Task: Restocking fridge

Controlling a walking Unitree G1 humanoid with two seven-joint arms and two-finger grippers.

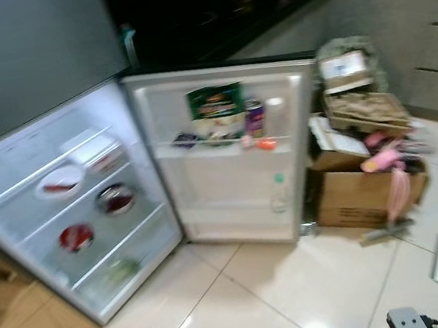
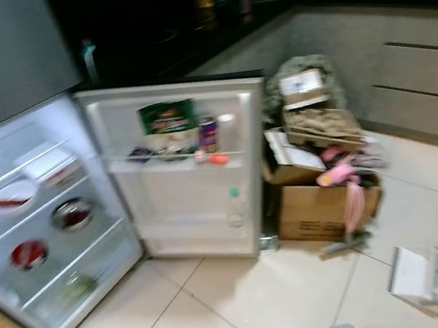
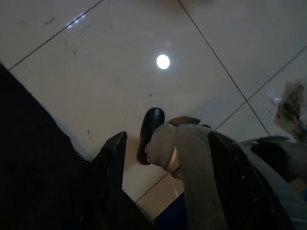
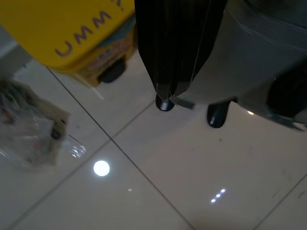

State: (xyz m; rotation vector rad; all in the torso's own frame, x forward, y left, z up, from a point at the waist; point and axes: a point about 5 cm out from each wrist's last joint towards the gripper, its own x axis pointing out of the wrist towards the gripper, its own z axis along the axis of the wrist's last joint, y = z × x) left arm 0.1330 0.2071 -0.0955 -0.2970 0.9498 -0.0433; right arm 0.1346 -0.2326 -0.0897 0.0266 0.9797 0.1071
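- Both pincers hang low over the floor [image 1: 258,287]. The left gripper [image 3: 165,158] has its fingers spread apart and holds nothing. The right gripper [image 4: 168,98] has its fingers pressed together, with nothing between them.
- At 10 o'clock the fridge [image 1: 74,222] stands open, with bowls on its shelves. Its door [image 1: 230,155], at 12 o'clock, holds a green packet [image 1: 215,110] and a can [image 1: 255,117].
- At 2 o'clock sits a cardboard box [image 1: 367,194], full of things.
- Restocking looks partly done; nothing is being carried right now.
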